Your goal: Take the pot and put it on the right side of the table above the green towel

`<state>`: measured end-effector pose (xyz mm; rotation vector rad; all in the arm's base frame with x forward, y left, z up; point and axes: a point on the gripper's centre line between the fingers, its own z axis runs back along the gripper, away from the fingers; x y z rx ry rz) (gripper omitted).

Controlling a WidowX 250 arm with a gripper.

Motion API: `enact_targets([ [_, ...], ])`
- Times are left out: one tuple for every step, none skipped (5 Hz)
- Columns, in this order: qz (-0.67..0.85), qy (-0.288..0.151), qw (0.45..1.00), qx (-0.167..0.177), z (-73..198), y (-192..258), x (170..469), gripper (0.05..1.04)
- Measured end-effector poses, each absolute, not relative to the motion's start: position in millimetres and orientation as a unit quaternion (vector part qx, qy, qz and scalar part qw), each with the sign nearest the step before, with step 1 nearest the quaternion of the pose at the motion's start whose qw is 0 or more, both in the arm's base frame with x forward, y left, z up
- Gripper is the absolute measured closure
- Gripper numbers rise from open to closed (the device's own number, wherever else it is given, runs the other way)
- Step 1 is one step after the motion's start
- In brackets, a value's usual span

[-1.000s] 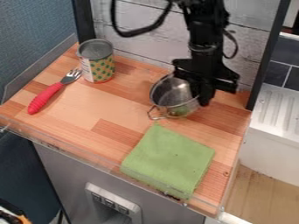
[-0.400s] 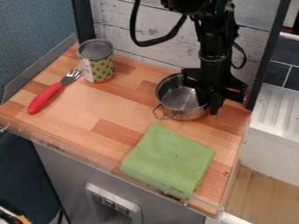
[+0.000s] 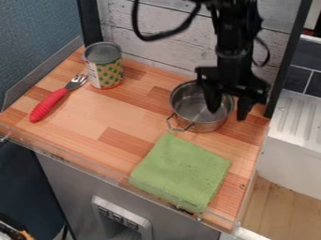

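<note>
The black gripper [image 3: 229,114] is over the right side of the metal pot [image 3: 189,104]. Its fingers stand apart, one inside the pot and the other outside to the right, with the pot's right wall between them. Upright on the wooden table, the pot has a wire handle facing front left and its right rim is partly hidden by the gripper. The folded green towel [image 3: 182,171] lies flat in front of the pot, with a small gap between them.
A tin can [image 3: 103,66] stands at the back left of the table [image 3: 119,117], with a red-handled fork [image 3: 49,104] near the left edge. A dark upright post [image 3: 285,65] rises at the back right, close to the arm. A white wooden panel is behind.
The pot has shifted a little to the right and looks level now, where it was tilted before. The gripper has also moved right, and its fingers have spread apart.
</note>
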<state>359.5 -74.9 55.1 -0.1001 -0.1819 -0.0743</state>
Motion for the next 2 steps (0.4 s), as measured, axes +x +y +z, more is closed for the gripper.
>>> enact_targets([
  [-0.037, -0.095, 0.994, -0.037, 76.3, -68.4, 344.8, 0.066],
  [-0.049, -0.078, 0.995, -0.028, 79.7, -64.9, 334.6, 0.074],
])
